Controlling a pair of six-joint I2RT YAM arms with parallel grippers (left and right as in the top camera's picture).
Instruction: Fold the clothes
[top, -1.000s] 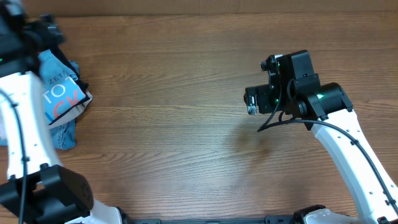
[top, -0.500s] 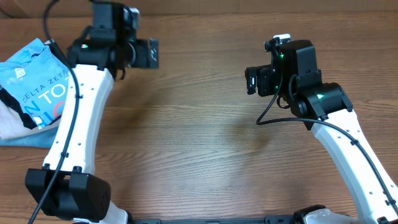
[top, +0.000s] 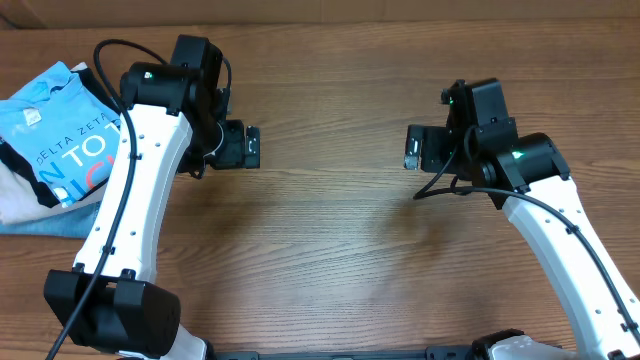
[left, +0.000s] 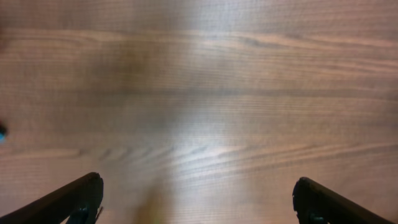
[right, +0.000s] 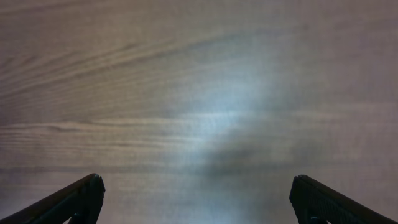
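Observation:
The clothes, a light sky-blue T-shirt (top: 60, 140) with white and pink lettering facing up, lie folded at the table's far left edge on a small pile. My left gripper (top: 245, 147) hovers to the right of the shirt, apart from it and open. In the left wrist view its gripper (left: 199, 205) frames only bare wood between two black fingers (left: 74, 200). My right gripper (top: 413, 148) is open over the right half of the table. In the right wrist view that gripper (right: 199, 205) also has only wood between its fingertips (right: 320, 200).
Under the shirt a cream garment (top: 18, 200) with a black band and a blue cloth (top: 45, 226) stick out at the left edge. The wooden table (top: 330, 230) stretches between the two arms.
My left arm has swung from over the pile at the far left to the right, leaving the shirt uncovered. The right gripper has shifted slightly to the right. Both stay open.

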